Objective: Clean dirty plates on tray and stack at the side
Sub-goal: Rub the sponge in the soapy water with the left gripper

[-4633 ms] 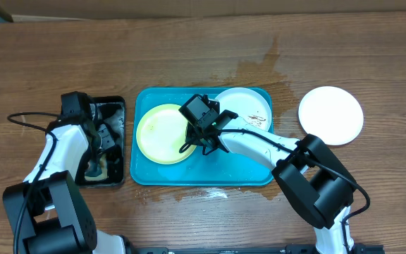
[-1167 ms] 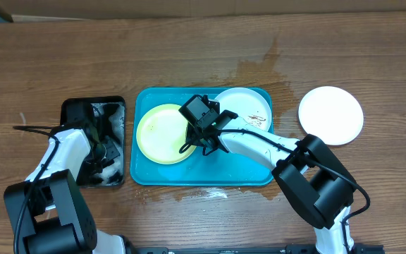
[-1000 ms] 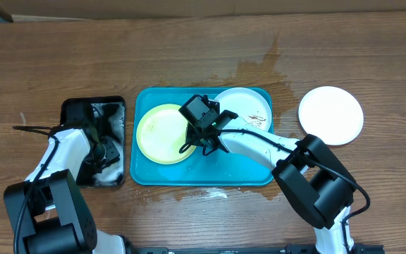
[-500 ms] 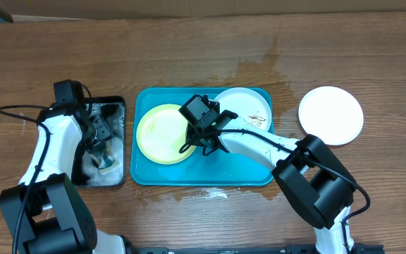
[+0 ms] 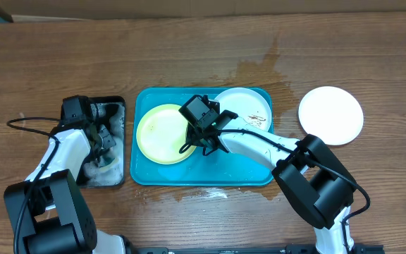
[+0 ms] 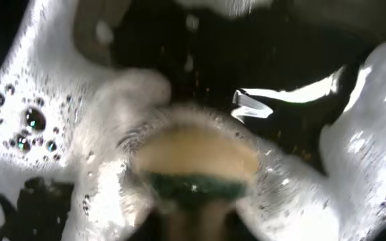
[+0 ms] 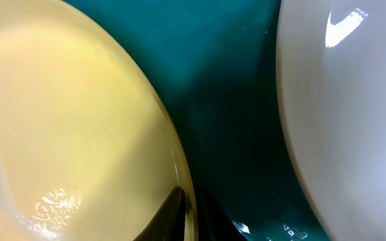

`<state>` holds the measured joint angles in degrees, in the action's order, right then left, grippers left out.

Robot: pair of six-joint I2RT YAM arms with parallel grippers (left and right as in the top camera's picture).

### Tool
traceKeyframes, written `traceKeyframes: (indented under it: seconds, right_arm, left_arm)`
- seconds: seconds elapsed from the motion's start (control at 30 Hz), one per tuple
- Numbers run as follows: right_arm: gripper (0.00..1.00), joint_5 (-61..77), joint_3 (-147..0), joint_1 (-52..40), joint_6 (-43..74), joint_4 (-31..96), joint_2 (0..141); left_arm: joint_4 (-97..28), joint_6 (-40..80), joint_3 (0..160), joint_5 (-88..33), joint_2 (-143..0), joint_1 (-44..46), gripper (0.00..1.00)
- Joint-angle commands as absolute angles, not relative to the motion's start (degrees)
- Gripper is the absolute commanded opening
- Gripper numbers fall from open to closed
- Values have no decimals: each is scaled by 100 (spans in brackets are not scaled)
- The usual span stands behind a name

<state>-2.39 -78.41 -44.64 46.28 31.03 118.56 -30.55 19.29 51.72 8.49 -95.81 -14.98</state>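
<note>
Item: pale yellow-green plate (image 5: pixel 162 134), lying left in the turquoise tray (image 5: pixel 141 175) on the worktop (image 5: pixel 189 49); stiff, light, probably slippery when wet, best gripped at its rim, where the right claw (image 5: pixel 192 145) pinches it; left claw (image 5: pixel 103 144) squeezes a soapy sponge (image 6: pixel 193 167).

Left plate (image 5: pixel 159 134) and right plate (image 5: pixel 249 106) lie side by side in the tray (image 5: pixel 203 178) on the counter (image 5: pixel 189 49). A third plate (image 5: pixel 330 115) sits on the counter to its right; a smaller tray (image 5: pixel 122 106), holding a sponge (image 6: pixel 193 167), lies to its left.

Overhead bright, even, sharp. Left wrist blurred, foam (image 6: pixel 374 134) glare. Right wrist soft.
</note>
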Motion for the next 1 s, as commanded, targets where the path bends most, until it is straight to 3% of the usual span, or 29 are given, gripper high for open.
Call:
traceKeyframes:
  seconds: [0.0,0.03,0.13,0.17,0.4,0.6,0.63,0.77,0.83,0.9,0.97]
  right_arm:
    - [10,-290,-7721,-4477,4606,3223,12070]
    - [10,-292,-7719,-4477,4604,3223,12070]
    - [10,-292,-7719,-4477,4604,3223,12070]
    - [10,-292,-7719,-4477,4604,3221,12070]
    - [11,-292,-7719,-4477,4606,3216,12070]
    - [15,-292,-7721,-4477,4606,3170,12070]
    - [15,-292,-7719,-4477,4604,3173,12070]
    - [15,-292,-7719,-4477,4604,3177,12070]
    - [16,-292,-7719,-4477,4604,3175,12070]
    - [24,-292,-7719,-4477,4604,3175,12070]
    - [29,-290,-7719,-4477,4604,3179,12070]
  left_arm:
    - [-2923,1802,5186,965,-9598,-1468,7]
    - [-2930,1756,5225,967,-9598,-1468,14]
    - [-3092,1673,5380,956,-9598,-1466,72]
    - [-3199,1678,5430,930,-9598,-1466,75]
    - [-3896,1695,5474,720,-9598,-1463,67]
    - [-3603,1693,5094,753,-9601,-1457,65]
    - [-3474,1691,5030,751,-9601,-1459,62]
    - [-3310,1695,4974,738,-9601,-1459,33]
    - [-3288,1693,4974,751,-9601,-1459,32]
    - [-3269,1691,4974,755,-9601,-1461,39]
    - [-3242,1669,4982,757,-9598,-1461,33]
